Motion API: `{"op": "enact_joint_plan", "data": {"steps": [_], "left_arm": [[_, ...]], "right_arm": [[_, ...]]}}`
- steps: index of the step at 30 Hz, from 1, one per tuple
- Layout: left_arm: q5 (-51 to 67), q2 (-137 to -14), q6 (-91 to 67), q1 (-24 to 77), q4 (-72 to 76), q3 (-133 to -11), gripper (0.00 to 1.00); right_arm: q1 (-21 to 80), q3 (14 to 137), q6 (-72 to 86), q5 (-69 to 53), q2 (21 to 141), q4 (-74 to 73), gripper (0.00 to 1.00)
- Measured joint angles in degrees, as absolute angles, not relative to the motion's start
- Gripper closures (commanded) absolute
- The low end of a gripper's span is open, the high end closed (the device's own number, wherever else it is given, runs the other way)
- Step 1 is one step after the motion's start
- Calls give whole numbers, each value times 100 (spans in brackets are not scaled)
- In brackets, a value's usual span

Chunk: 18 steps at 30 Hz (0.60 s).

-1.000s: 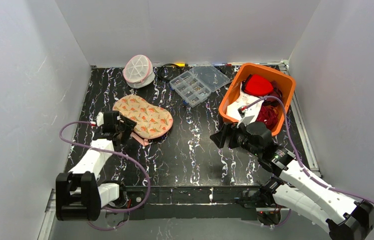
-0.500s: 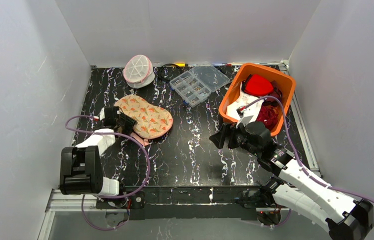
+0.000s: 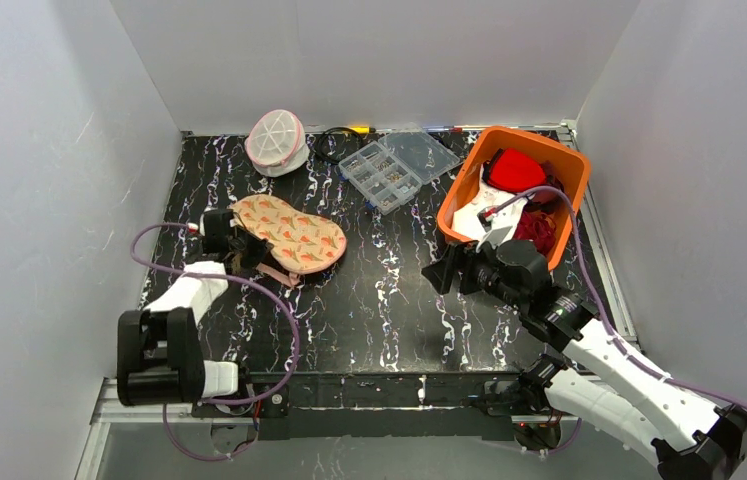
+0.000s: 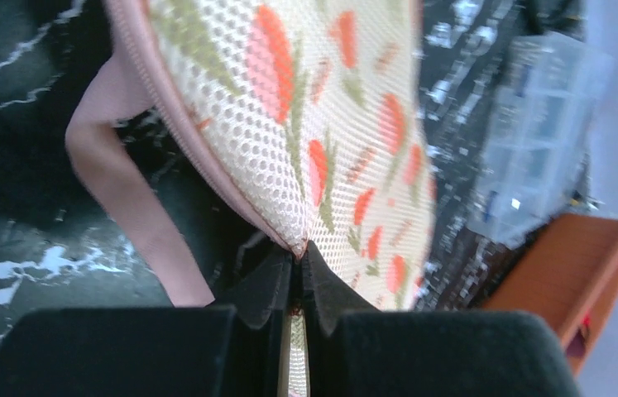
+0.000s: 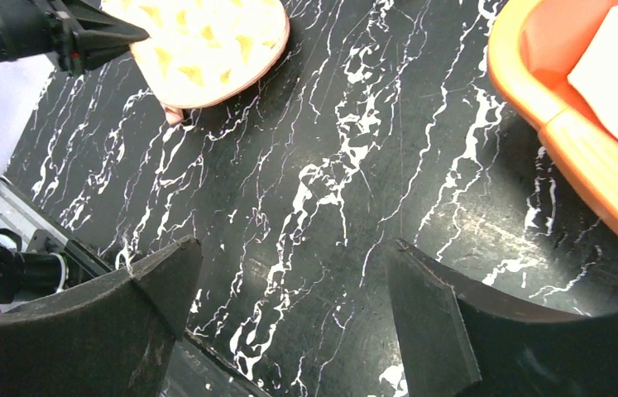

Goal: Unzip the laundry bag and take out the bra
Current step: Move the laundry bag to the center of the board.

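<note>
From the overhead cam, the little white domed mesh pod with the pink rim sits at the far left of the black marbled bench (image 3: 389, 300), spoked flat face tilted up, and neither arm is touching it. Just right of it are a black cable (image 3: 327, 148) and a clear compartment box (image 3: 397, 166) with its lid flipped open. Nearer the arms lies the laundry bag, a carrot-print mesh pouch (image 3: 289, 233), and the left gripper (image 3: 244, 252) is right at its near-left edge. Over on the right there's an orange bin (image 3: 456, 195) with something red (image 3: 515, 170) and other fabric in it, and the right gripper (image 3: 446, 275) hangs over bare bench just beside the bin's near-left corner. The left wrist cam is pretty clear: the left gripper (image 4: 298, 258) has its fingers (image 4: 264, 289) pressed together, pinching the pink-trimmed edge of the carrot-print mesh pouch (image 4: 330, 141), with a sliver of the cream mesh showing between them. A pink strap (image 4: 123, 215) loops out from under the pouch onto the bench (image 4: 24, 190), and the clear compartment box (image 4: 537, 141) and orange bin (image 4: 570, 273) are blurry behind it. On the right wrist cam, the right gripper (image 5: 293, 248) has its fingers (image 5: 140, 314) wide apart with nothing between them but bench (image 5: 330, 165). The pouch (image 5: 206, 41) and the left gripper (image 5: 136, 35) show up top left, the bin's rim (image 5: 553, 107) top right.
</note>
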<state>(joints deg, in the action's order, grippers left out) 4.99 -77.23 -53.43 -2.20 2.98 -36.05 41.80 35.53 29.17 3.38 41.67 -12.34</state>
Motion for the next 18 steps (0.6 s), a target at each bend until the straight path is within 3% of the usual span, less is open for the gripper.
{"op": "enact_joint_plan", "data": {"steps": [8,18], "left_arm": [[1487,-6224,-5122,-80,-176,-3605,100],[2086,-4593,-4469,1599,-1107,-3057,100]], "right_arm": [[4180,4088,2482,613,4093,-1750,9],[4180,4040,2235,711,3850,-2228,1]]}}
